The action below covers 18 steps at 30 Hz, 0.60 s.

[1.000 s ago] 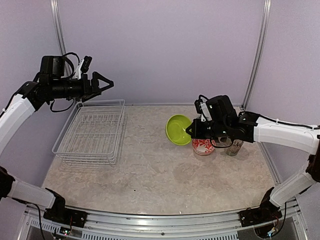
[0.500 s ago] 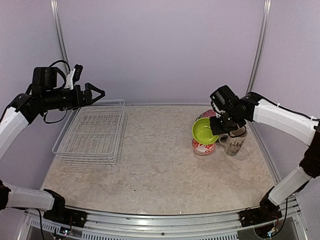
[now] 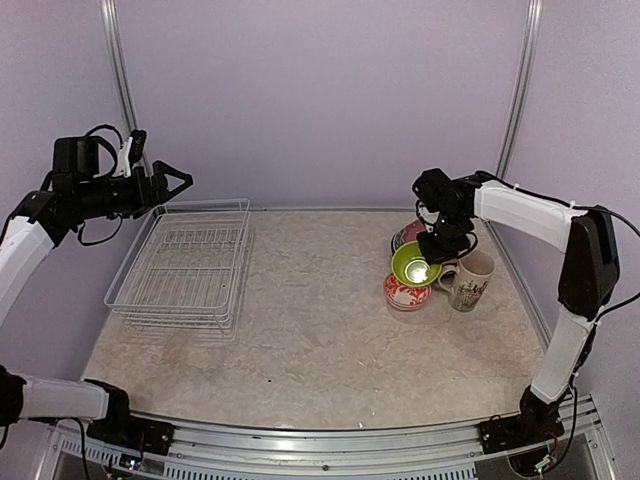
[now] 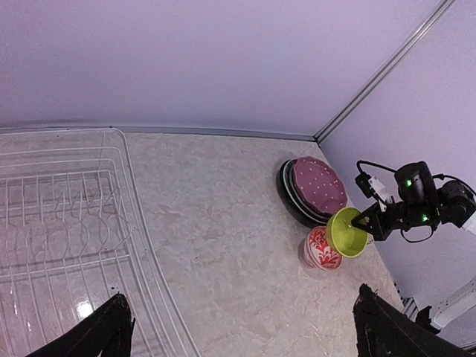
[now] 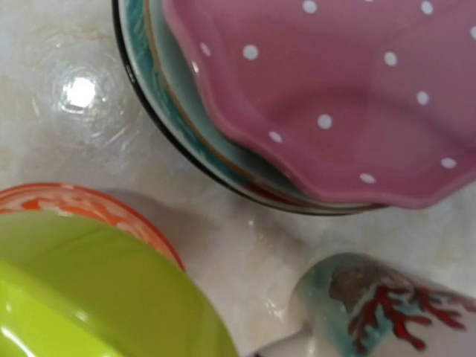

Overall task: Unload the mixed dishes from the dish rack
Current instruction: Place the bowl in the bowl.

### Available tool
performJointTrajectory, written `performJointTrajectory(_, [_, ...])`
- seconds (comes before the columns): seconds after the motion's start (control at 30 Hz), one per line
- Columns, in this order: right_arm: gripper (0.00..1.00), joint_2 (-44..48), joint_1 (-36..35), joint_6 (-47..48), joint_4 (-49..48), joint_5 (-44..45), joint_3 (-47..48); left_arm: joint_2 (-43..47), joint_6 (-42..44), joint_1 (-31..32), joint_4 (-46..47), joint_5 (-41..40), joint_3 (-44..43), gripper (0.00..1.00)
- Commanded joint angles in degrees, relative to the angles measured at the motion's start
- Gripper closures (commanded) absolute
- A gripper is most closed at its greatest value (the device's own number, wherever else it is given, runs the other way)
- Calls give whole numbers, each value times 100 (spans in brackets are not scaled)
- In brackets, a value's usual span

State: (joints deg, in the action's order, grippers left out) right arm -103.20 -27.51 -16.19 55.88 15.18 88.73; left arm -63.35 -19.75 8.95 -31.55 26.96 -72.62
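Pretty much done. Can't spot any dish in the dish rack [image 3: 185, 265]; can spot the plate stack [image 4: 320, 184], printed mug [image 3: 470, 282] and small white-and-red bowl [image 3: 403, 295] parked far right. Just need to land the lime-green bowl [image 3: 413, 265], tilted over that small bowl, rim pinched in the closed right gripper [image 3: 434, 250]. Nothing in the left gripper [image 3: 178, 184], spread wide up by the rack.

No text can be read anywhere; the mug [image 3: 474, 280] carries only a pictorial print.
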Motion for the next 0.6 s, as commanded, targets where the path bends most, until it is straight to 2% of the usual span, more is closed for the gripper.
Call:
performJointTrajectory(0.0, [100, -297, 60, 135, 100, -297, 250, -25, -202, -250, 256, 552, 81, 1])
performJointTrajectory(0.57, [100, -717, 61, 189, -121, -605, 139, -157, -372, -438, 369, 856, 136, 1])
